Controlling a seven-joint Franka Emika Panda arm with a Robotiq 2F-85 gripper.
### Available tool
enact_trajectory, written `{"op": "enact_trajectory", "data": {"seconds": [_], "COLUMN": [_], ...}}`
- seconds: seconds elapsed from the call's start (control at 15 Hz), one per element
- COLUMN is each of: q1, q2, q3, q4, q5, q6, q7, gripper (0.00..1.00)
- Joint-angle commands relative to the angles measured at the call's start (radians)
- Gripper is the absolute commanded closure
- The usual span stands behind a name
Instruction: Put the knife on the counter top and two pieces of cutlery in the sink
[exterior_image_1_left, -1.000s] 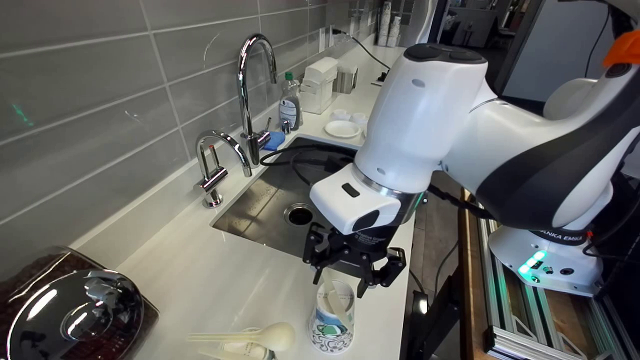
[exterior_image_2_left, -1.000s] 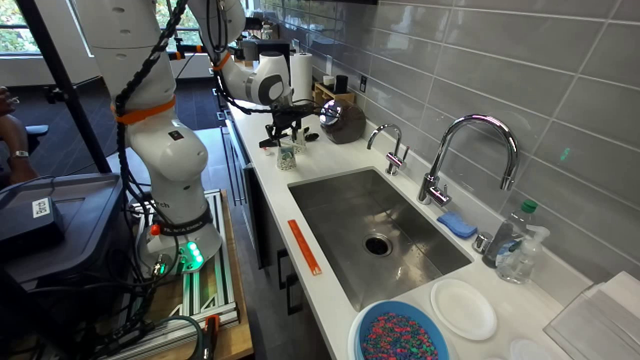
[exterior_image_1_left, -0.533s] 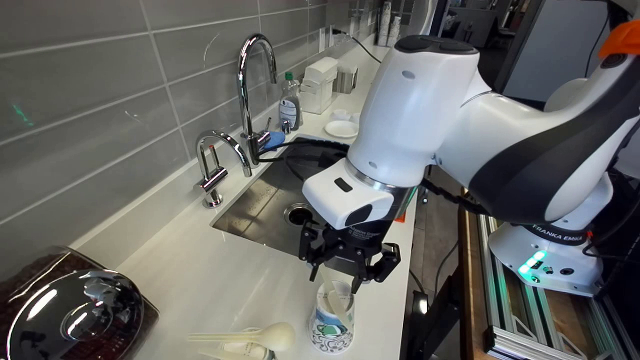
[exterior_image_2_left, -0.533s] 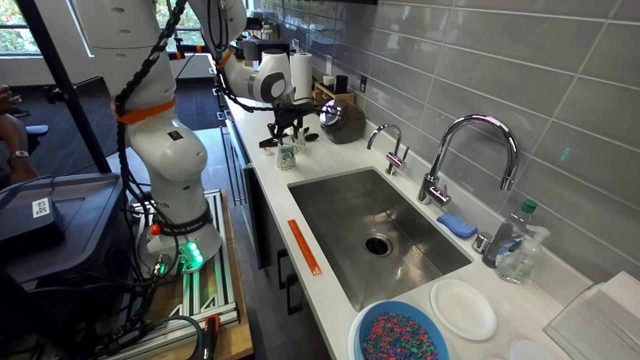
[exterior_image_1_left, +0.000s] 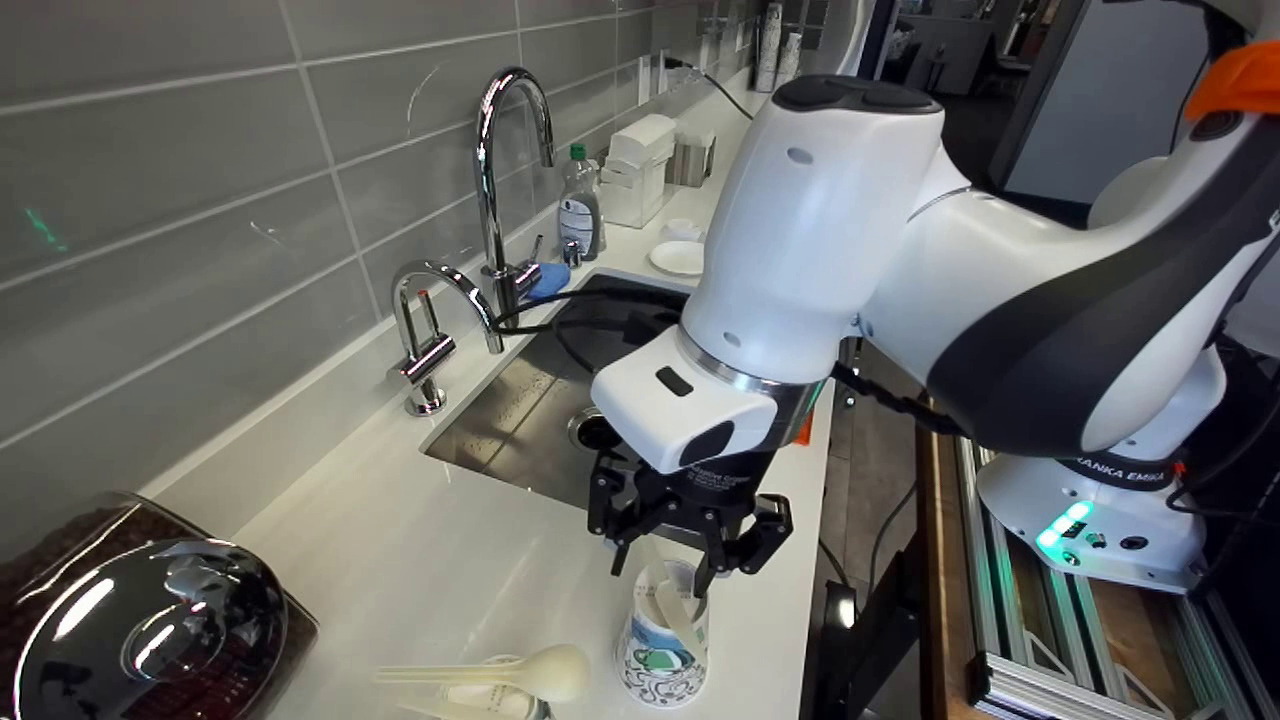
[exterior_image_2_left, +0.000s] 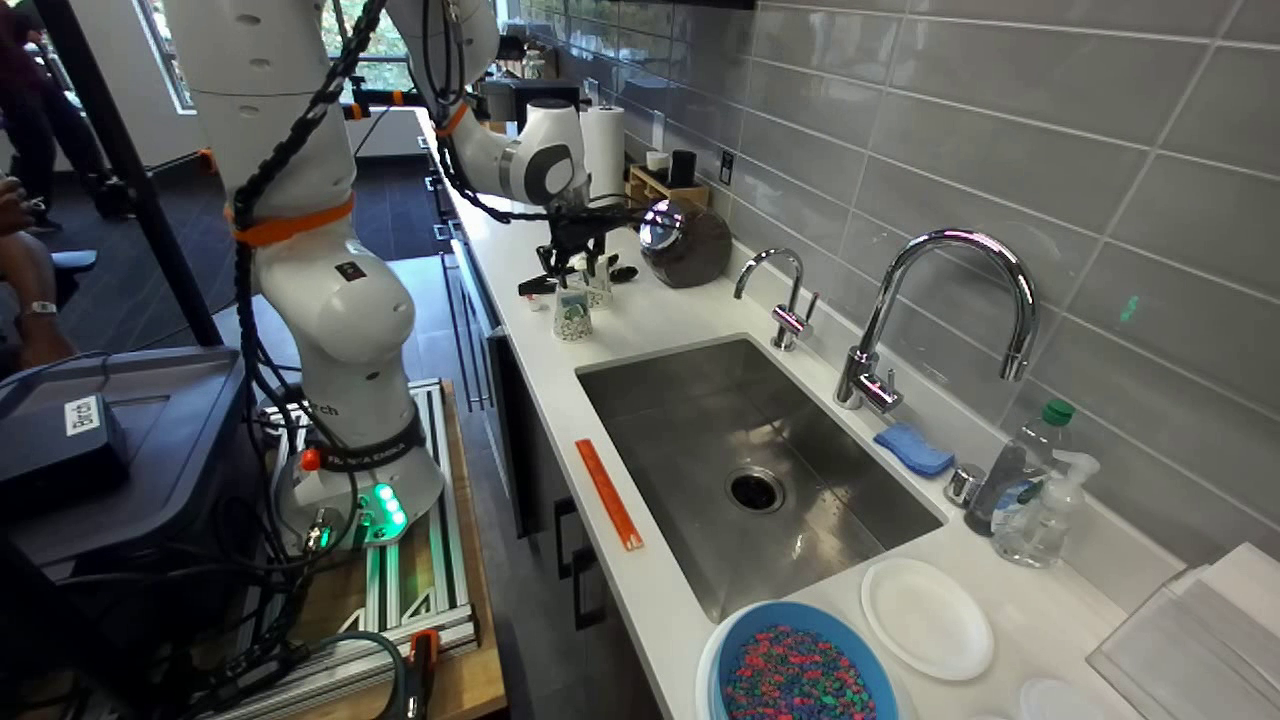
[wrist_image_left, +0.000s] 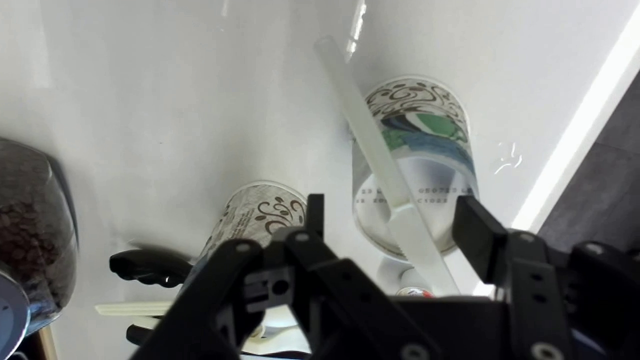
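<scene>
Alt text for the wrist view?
A pale plastic knife lies across a patterned paper cup, seen between the parted jaws of the end effector. Lower left, another cup and more cutlery are partly hidden; a jar is at the left edge.

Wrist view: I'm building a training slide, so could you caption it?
The open tool frames a pale knife lying across a patterned cup on the white counter top.
</scene>
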Motion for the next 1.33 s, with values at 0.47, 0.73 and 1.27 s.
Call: {"op": "enact_trajectory", "data": {"seconds": [0.47, 0.73, 1.27], "q1": [-0.031, -0.034, -0.035], "q2": [0.035, 0.04, -0.003], "q3": [0.03, 0.032, 0.044], "q4": [0.025, 0.036, 0.025], "q5": [-0.02, -0.019, -0.006], "q6": [-0.035, -0.035, -0.067], "q7": [-0.017, -0.021, -0.022], "gripper": [0.86, 0.97, 0.96]}}
